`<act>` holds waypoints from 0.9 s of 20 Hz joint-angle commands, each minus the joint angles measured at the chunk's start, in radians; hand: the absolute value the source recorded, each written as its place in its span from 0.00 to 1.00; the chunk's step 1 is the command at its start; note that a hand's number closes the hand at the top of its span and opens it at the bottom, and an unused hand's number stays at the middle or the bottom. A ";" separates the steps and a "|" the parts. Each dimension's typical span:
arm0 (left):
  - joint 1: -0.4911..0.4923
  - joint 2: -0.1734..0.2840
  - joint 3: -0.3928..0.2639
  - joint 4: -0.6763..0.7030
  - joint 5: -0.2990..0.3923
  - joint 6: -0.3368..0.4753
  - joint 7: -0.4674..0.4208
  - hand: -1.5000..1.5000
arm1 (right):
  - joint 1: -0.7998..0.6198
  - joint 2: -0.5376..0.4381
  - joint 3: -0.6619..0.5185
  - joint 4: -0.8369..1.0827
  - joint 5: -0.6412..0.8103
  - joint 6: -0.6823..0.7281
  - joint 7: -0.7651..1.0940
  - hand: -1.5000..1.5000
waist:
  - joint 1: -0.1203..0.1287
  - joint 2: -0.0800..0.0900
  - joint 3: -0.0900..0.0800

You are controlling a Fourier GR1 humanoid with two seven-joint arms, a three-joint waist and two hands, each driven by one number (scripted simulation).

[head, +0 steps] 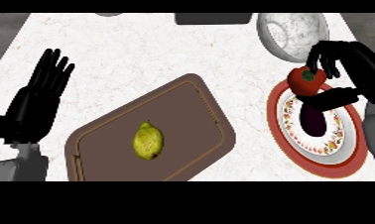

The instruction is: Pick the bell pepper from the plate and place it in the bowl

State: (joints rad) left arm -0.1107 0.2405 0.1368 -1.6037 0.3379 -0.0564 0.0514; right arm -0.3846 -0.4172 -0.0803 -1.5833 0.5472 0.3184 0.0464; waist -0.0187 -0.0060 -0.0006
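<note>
A: What lies around the plate (350,164)?

B: The white marbled desk (132,49) carries everything. To the plate's left lies a brown tray (194,141), tilted, with a yellow-green lemon (148,140) near its middle. Just beyond the plate's far rim stands the pale marbled bowl (293,34). The plate itself has a red rim and a patterned white centre.

A: And the hands?

B: The left hand (40,94) rests far left of the plate, fingers straight and up. The right hand (341,74) is over the plate's far edge, fingers and thumb curled round the red bell pepper (304,80).

A: So where is the pepper?

B: Above the plate's far rim, near the bowl, not in it.
</note>
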 commanded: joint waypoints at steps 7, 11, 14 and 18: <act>0.019 -0.005 -0.009 -0.095 -0.001 0.016 0.072 0.50 | -0.017 -0.106 -0.273 -0.103 -0.101 0.030 0.197 1.00 | 0.018 0.003 0.001; 0.044 -0.009 0.002 -0.001 -0.015 -0.050 -0.044 0.50 | -0.138 -0.129 -0.320 0.070 -0.114 -0.010 0.202 1.00 | 0.026 0.007 0.000; 0.017 -0.019 -0.022 -0.066 -0.012 -0.011 0.041 0.50 | -0.218 -0.194 -0.388 0.301 -0.124 -0.053 0.084 1.00 | 0.036 0.009 0.001; -0.039 -0.029 -0.021 -0.013 -0.024 -0.002 0.035 0.50 | -0.324 -0.178 -0.359 0.553 -0.060 -0.188 -0.033 1.00 | 0.042 0.012 0.002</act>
State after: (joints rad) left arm -0.1345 0.2249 0.1305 -1.5971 0.3201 -0.0767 0.0543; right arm -0.6160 -0.5742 -0.4225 -1.2339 0.4678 0.2037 0.0942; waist 0.0156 0.0048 0.0004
